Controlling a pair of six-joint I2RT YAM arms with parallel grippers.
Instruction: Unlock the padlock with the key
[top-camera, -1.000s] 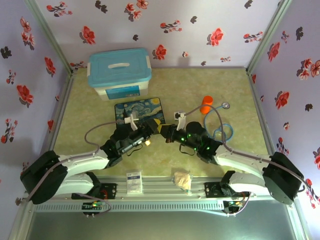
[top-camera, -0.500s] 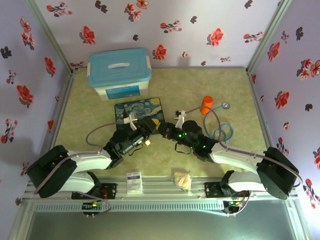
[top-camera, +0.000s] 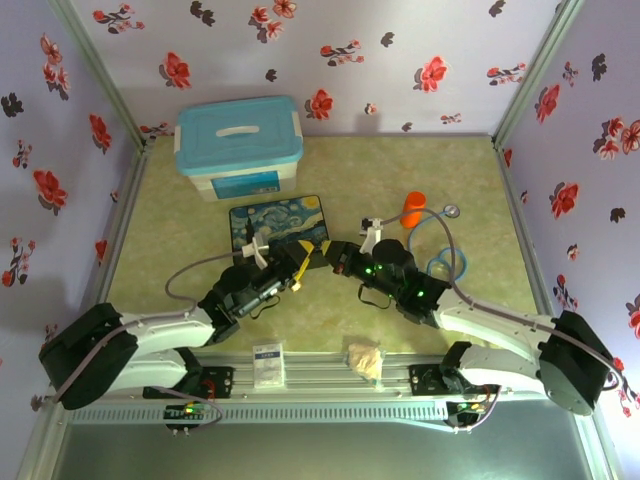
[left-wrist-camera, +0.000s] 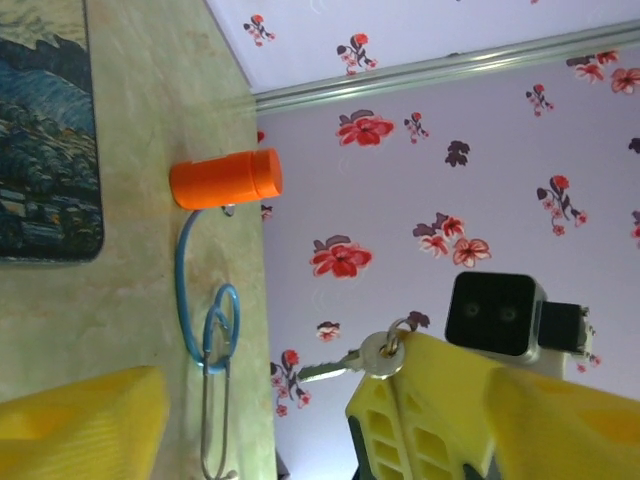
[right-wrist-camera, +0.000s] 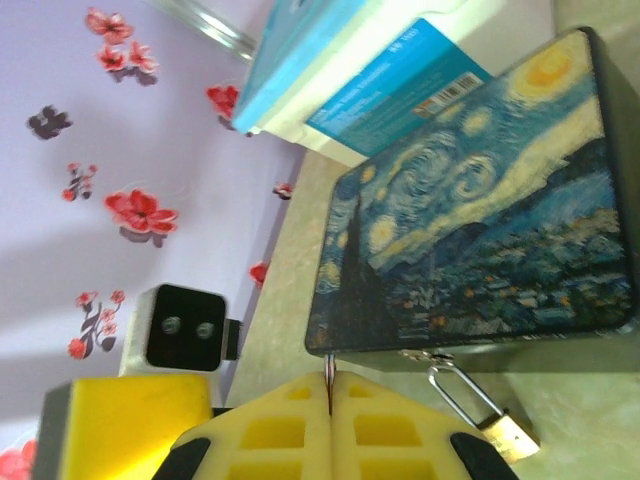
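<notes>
At the table's (top-camera: 420, 170) 6 o'clock edge, by the near rail, lie a white card (top-camera: 267, 365) and a crumpled pale wad (top-camera: 365, 358), out of the way of the work. Just beyond them the two arms meet nose to nose near the table's middle.

The right gripper (right-wrist-camera: 330, 400) has its jaws pressed together on the key (left-wrist-camera: 365, 358). From its own wrist the key is a dark sliver in the seam between the pads. From the left wrist, the head and ring sit at the fingertips and the blade juts free toward 8 o'clock. I judge it is pinched by the head so that the blade can reach a keyhole.

The left gripper (top-camera: 298, 265) has its jaws wide apart and holds nothing. It is probably placed to steady the lock, which would otherwise slide away from a pushing key.

The padlock (right-wrist-camera: 508, 432) lies on the table at 7 o'clock of the right fingertips, near but apart. Its shackle reaches up to the small latch on the near edge of the painted box (right-wrist-camera: 470, 220) and looks closed, so insertion is not yet begun.

Farther off, an orange cylinder (left-wrist-camera: 225, 180) stands at 1 o'clock of the right gripper with a blue cable (left-wrist-camera: 200, 320) beside it. A blue-lidded bin (top-camera: 240, 140) sits at 11 o'clock.
</notes>
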